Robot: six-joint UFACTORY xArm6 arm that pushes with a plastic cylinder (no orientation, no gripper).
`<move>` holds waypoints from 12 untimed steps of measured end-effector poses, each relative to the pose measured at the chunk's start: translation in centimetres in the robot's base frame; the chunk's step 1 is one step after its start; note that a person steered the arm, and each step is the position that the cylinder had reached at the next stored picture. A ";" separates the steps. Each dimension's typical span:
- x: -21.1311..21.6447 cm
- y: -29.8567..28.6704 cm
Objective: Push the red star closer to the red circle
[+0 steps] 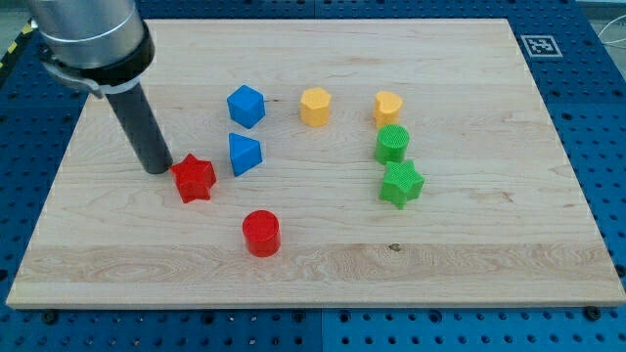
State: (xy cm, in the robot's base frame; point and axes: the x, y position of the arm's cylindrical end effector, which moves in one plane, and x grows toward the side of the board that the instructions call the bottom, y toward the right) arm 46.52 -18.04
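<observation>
My tip (159,168) rests on the wooden table (469,264) in its left half, toward the top-left corner, just beside the red star (194,179) on the star's left; I cannot tell whether they touch. I carry no claw, only a bare rod, so nothing is grasped.

The red star lies left of the table's centre. The red circle (261,234) sits apart from it, toward the bottom edge and a little to the right.

Just right of the star is a blue triangular block (244,154), with a blue cube-like block (245,106) nearer the top edge. Along the top, a yellow hexagonal block (315,107) and a yellow heart (387,108) stand side by side. Below the heart are a green round block (391,145) and a green star (401,183), touching or nearly so.
</observation>
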 end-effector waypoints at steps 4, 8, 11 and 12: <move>1.7 3.0; 1.8 2.7; 4.5 2.8; 4.8 3.7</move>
State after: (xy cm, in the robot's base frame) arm 51.35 -14.39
